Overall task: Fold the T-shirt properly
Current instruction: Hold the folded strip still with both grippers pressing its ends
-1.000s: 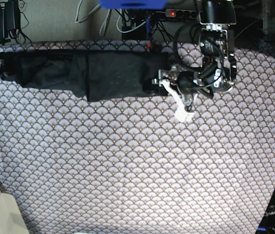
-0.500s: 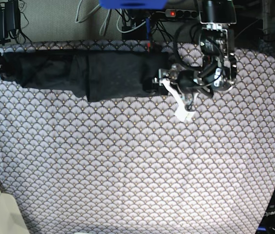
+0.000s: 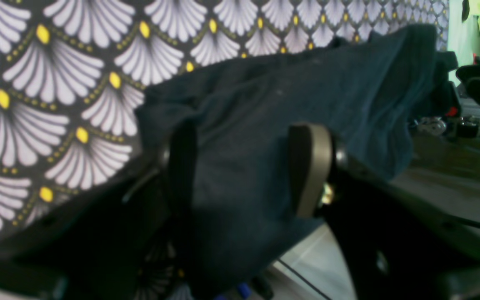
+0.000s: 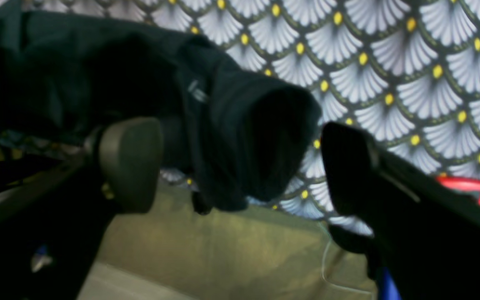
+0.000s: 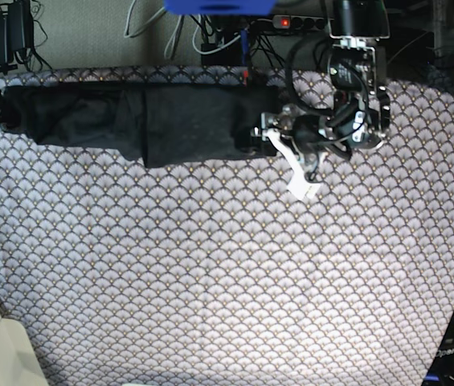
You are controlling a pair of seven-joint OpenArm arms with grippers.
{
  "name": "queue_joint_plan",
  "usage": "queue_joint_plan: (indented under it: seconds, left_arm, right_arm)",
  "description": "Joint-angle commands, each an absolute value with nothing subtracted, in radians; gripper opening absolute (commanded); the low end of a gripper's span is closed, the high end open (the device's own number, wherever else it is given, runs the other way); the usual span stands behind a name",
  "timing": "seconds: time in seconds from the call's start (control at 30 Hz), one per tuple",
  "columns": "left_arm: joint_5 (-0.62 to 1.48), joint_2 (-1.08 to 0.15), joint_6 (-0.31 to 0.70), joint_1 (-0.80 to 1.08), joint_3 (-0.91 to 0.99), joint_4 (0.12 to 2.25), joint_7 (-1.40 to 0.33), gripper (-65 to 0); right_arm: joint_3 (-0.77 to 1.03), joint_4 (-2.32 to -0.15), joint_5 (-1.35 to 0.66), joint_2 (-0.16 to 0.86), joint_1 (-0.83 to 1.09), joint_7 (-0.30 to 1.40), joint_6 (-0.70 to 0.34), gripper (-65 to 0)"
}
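T-shirt (image 5: 138,119) lies as a long band along the far edge of the tablecloth (image 5: 227,273). Left gripper (image 3: 248,171) is half open at one end of it; right gripper (image 4: 240,166) is spread wide around the other end, cloth unheld. Judged: a fold step. Next, a re-grip is likely needed. Cables and a power strip (image 5: 291,22) lie behind.

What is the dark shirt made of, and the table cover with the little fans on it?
The T-shirt looks like soft, matte knit cloth, probably cotton: it droops and wrinkles between the claw pads in both wrist views. The tablecloth seems to be thin printed fabric with a flat, non-shiny finish; its fan pattern lies smooth over the table. The exact fibre can't be told.
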State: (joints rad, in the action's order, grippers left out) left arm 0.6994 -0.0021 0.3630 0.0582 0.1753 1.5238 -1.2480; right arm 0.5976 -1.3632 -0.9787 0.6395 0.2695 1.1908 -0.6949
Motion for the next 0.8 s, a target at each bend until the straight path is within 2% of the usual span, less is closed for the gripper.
queue_joint_plan:
  seconds: [0.0,0.27,0.5,0.77]
  left_arm:
    - [0.711,0.001,0.366,0.050,0.176,1.538,-1.245,-31.2]
    - [0.711,0.001,0.366,0.050,0.176,1.538,-1.245,-31.2]
    - [0.711,0.002,0.364,0.050,0.177,1.537,-1.245,-31.2]
    - [0.711,0.002,0.363,0.045,0.177,1.537,-1.245,-31.2]
  right_arm:
    - [0.610,-1.376,-0.969,0.668,0.266,1.167,-0.698,-4.9]
    - [0.610,-1.374,-0.900,0.668,0.268,1.132,-0.698,-4.9]
    - [0.602,-1.231,-0.871,0.682,0.266,1.075,-0.698,-4.8]
    - [0.601,-1.214,-0.869,0.693,0.269,1.049,-0.698,-4.7]
